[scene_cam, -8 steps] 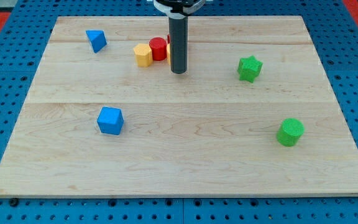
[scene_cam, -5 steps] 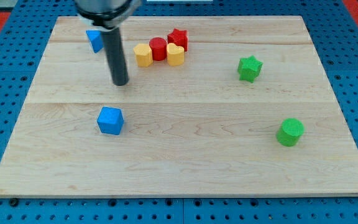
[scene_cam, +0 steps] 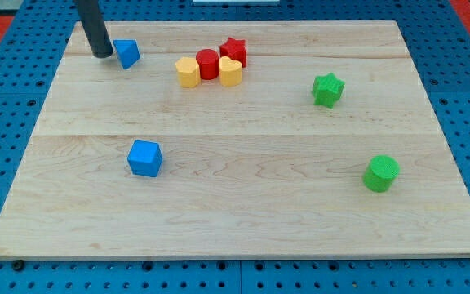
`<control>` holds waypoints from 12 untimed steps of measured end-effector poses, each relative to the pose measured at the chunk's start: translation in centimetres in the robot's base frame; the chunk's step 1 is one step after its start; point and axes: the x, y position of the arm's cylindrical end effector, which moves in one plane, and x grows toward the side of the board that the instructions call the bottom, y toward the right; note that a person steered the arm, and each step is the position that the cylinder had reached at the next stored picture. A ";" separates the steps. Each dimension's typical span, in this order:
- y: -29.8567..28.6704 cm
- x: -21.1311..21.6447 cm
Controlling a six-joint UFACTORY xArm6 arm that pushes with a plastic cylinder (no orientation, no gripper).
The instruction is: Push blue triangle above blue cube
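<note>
Tip (scene_cam: 100,54) beside blue triangle (scene_cam: 126,53), wooden board (scene_cam: 243,196).

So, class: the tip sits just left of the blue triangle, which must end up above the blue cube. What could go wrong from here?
1. My tip pushing rightward could overshoot: the blue triangle is already nearly above the blue cube.
2. Pushed too far, it may hit the yellow block.
3. An off-centre push could spin the triangle.

**No readable text**

We find no words, labels, brands, numbers or signs that can be read anywhere in the camera view: the surfaces we can see carry no lettering or marks at all.
</note>
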 end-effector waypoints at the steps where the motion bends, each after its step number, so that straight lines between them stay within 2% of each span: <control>1: 2.6 -2.8; 2: 5.3 -2.7; 3: 4.1 0.1; 4: -0.2 1.1; 5: 0.4 1.6; 6: 5.2 3.1; 7: 2.9 6.6; 9: 1.6 5.2; 10: 1.5 5.9; 12: -2.9 11.3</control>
